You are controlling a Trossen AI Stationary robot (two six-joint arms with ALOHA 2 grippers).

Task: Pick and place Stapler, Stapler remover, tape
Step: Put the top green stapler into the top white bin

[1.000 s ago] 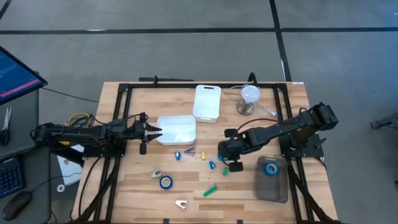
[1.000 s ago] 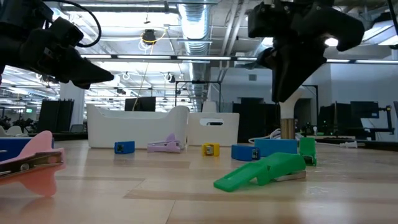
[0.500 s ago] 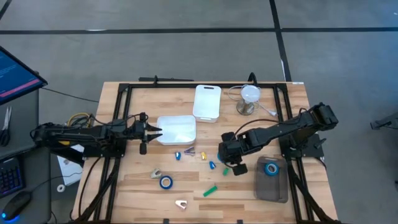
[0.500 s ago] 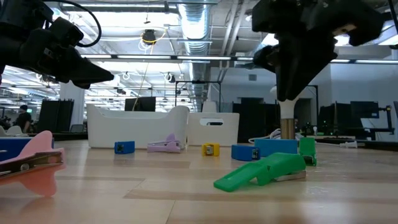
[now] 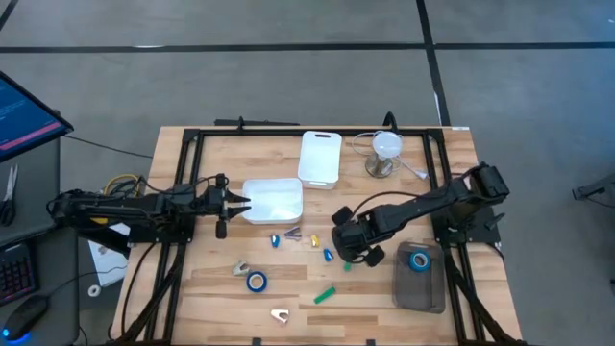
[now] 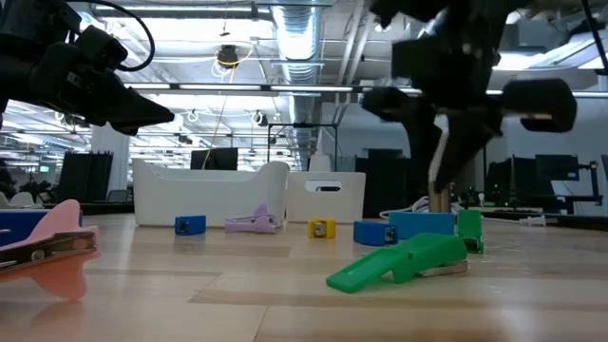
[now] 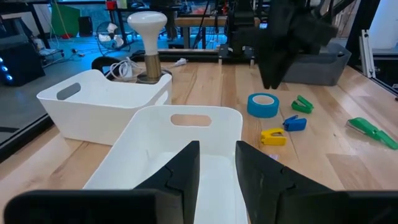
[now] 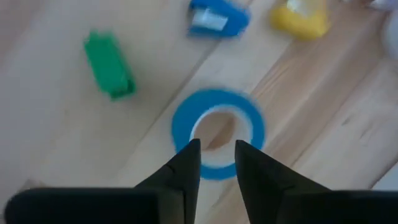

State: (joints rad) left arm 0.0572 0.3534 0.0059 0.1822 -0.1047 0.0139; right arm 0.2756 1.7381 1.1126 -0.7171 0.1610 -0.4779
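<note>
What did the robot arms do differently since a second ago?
The right gripper has turned and come down a little, and now hangs above a blue tape roll lying on the wood. It has grasped nothing. The left gripper stays at the white tub, and nothing on the table has moved.

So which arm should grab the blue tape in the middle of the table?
The right one. Its hand hangs right over that tape, fingers on either side of the ring's edge. The left hand waits far off by the white tub.
</note>
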